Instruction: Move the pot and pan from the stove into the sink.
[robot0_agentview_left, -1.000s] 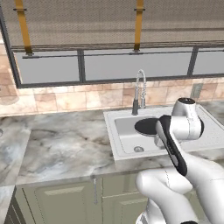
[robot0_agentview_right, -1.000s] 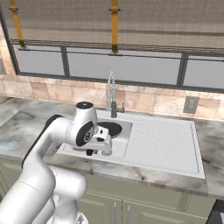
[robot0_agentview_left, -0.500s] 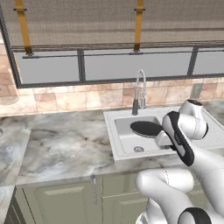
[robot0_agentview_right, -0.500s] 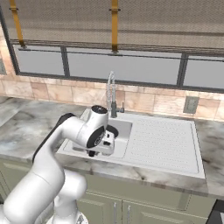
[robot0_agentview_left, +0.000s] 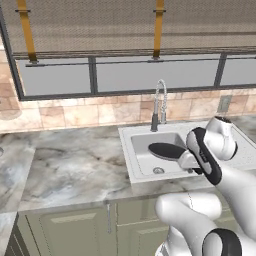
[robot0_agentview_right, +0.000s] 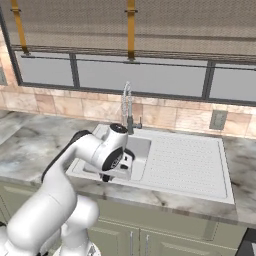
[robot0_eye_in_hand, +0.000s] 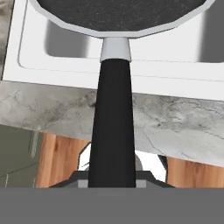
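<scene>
Black pan (robot0_agentview_left: 166, 150) held above the white sink (robot0_agentview_left: 142, 160) basin, handle toward the arm. Jaws (robot0_eye_in_hand: 112, 177) nearly closed, gripping the pan's handle at its end. Marble bench (robot0_agentview_left: 70, 165) surrounds the sink.

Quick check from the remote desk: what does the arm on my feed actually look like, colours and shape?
The arm is glossy white with smooth, rounded, bulbous links. Dark bands ring its joints, and a black disc caps one joint. No loose cables show. In the hand view, the end effector appears as small dark finger tips.
</scene>
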